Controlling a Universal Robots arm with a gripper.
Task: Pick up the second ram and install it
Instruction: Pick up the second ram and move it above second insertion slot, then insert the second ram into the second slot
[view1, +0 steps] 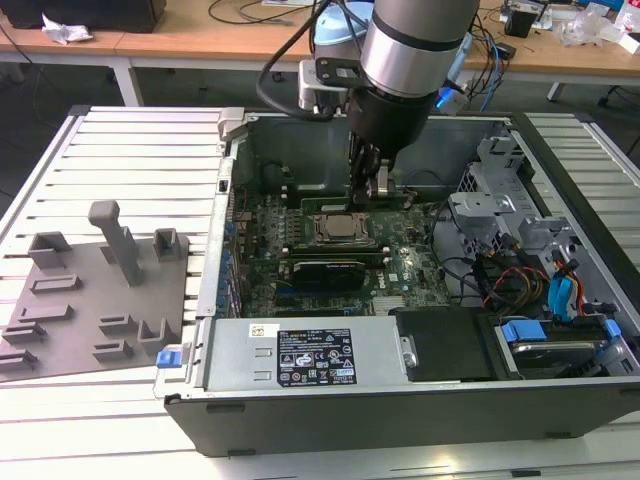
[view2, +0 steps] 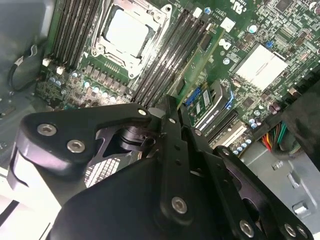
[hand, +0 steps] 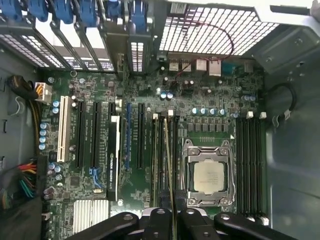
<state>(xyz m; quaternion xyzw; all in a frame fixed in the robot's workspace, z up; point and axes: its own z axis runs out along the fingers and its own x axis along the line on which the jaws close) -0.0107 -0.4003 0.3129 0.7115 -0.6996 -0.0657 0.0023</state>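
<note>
The gripper (view1: 372, 185) reaches down into the open computer case (view1: 400, 400) on the worktop (view1: 120, 150), its fingers (hand: 159, 220) clamped on the second ram (hand: 168, 165). In the first wrist view the thin green stick stands on edge along the memory slots (hand: 161, 155) just beside the processor socket (hand: 207, 176); whether it is seated cannot be told. In the exterior view a grey plastic tray (view1: 90, 300) lies well apart, towards the exterior view's left.
</note>
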